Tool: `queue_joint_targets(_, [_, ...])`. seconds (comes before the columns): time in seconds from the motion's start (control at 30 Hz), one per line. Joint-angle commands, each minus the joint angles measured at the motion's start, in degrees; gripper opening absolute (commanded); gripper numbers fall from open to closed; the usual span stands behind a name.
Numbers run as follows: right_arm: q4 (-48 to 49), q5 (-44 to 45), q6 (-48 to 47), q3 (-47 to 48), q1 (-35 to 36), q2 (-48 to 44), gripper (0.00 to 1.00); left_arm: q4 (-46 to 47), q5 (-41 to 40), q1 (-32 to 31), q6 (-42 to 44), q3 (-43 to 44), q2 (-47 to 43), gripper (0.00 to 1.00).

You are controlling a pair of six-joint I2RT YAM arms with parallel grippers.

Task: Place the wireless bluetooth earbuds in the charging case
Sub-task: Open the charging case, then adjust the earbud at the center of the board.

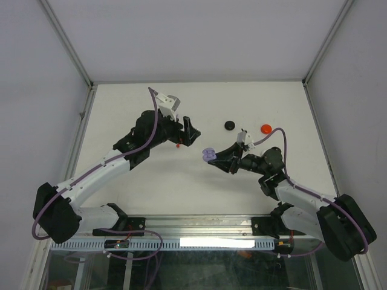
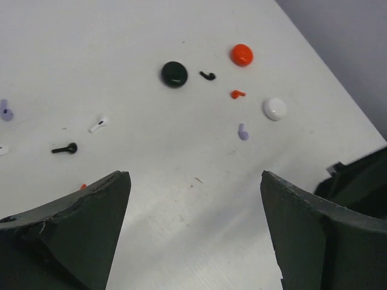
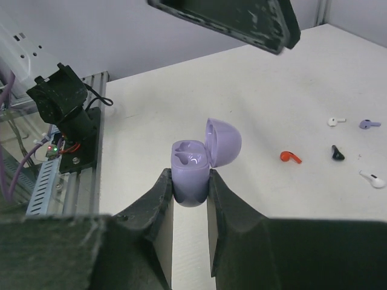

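My right gripper (image 3: 191, 181) is shut on the open lavender charging case (image 3: 191, 168), which it holds above the table with the lid (image 3: 225, 141) tipped back. Both wells look empty. In the top view the case (image 1: 209, 154) sits mid-table. The earbuds lie loose on the table: red, black, white and lavender ones (image 3: 369, 124). My left gripper (image 2: 195, 175) hangs open over bare table with nothing between its fingers (image 2: 91, 211). A lavender earbud (image 2: 243, 132) and a white earbud (image 2: 98, 125) lie ahead of it.
A closed black case (image 2: 174, 74), a red case (image 2: 242, 54) and a white case (image 2: 274, 109) lie toward the far side. The black case (image 1: 230, 125) and red case (image 1: 265, 128) also show from above. Walls enclose the table on three sides.
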Motion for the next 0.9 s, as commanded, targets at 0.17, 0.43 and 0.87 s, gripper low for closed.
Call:
queue_joint_targets(0.17, [7.24,6.06,-6.28,-1.43,0.34,0.14,0.00,-2.32,-10.62,5.84,-1.37,9.14,14.46,0.87])
queue_joint_targets(0.43, [7.85,8.13,-6.47,-2.87,0.31,-1.41,0.00,-5.62,-13.09,11.52,-0.86,20.00,31.14,0.79])
queue_joint_targets(0.87, [10.32,9.20,-4.00,-3.62,0.29,-0.21,0.00,-13.57,-19.98,13.85,3.89,40.84,53.35,0.57])
